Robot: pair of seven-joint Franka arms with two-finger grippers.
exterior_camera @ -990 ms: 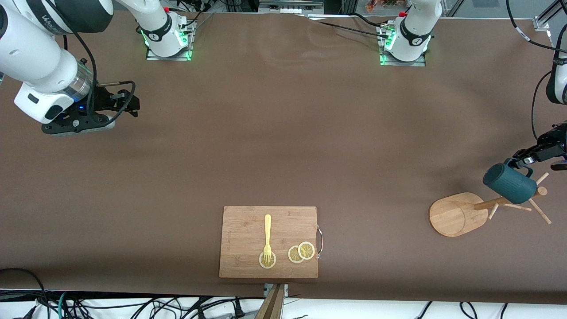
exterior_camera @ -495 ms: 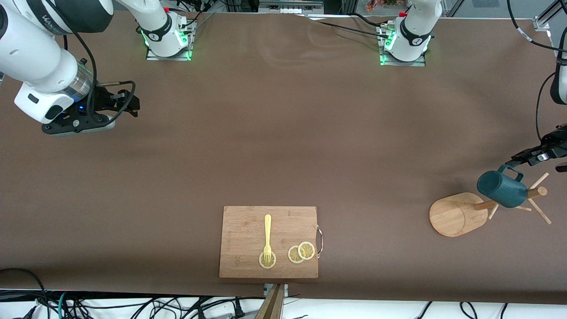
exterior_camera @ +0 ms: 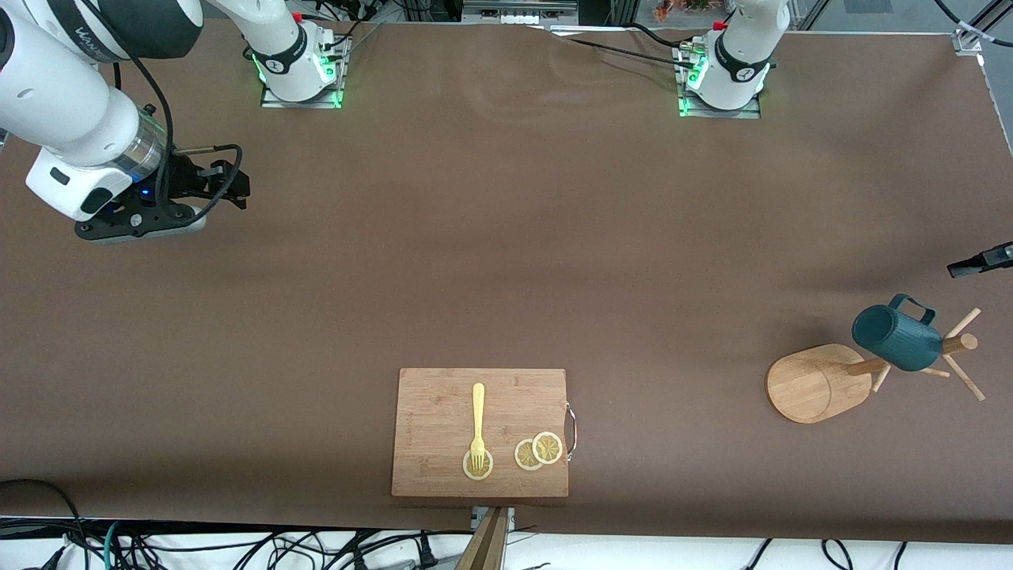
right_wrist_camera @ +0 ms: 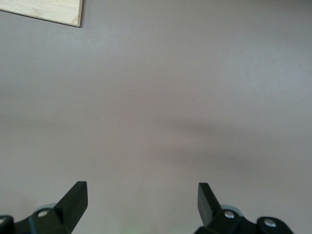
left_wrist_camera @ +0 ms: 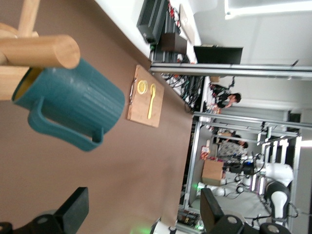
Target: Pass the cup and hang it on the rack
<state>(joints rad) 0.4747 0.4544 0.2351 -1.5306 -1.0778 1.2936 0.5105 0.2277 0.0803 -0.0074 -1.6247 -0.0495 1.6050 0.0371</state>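
The dark teal cup (exterior_camera: pixel 894 339) hangs tilted on the rack (exterior_camera: pixel 807 384), a light wooden mug tree near the left arm's end of the table. Its handle points up, and a peg runs into its yellow-ochre mouth. In the left wrist view the cup (left_wrist_camera: pixel 73 105) hangs under the rack's post (left_wrist_camera: pixel 39 51). My left gripper (left_wrist_camera: pixel 142 197) is open, drawn back from the cup with nothing between its fingers. In the front view only one dark fingertip (exterior_camera: pixel 980 262) shows at the edge. My right gripper (exterior_camera: pixel 229 184) (right_wrist_camera: pixel 142 191) waits open over bare table at the right arm's end.
A wooden cutting board (exterior_camera: pixel 443 419) with a metal handle lies near the front edge at mid-table. It carries a yellow fork (exterior_camera: pixel 477 423) and lemon slices (exterior_camera: pixel 538 450). Brown table surface (exterior_camera: pixel 506 261) spreads between the board and the rack.
My left gripper has opened, let go of the cup's handle and pulled away toward the table's end. The cup has settled lower on the rack's peg. The right arm has not moved.
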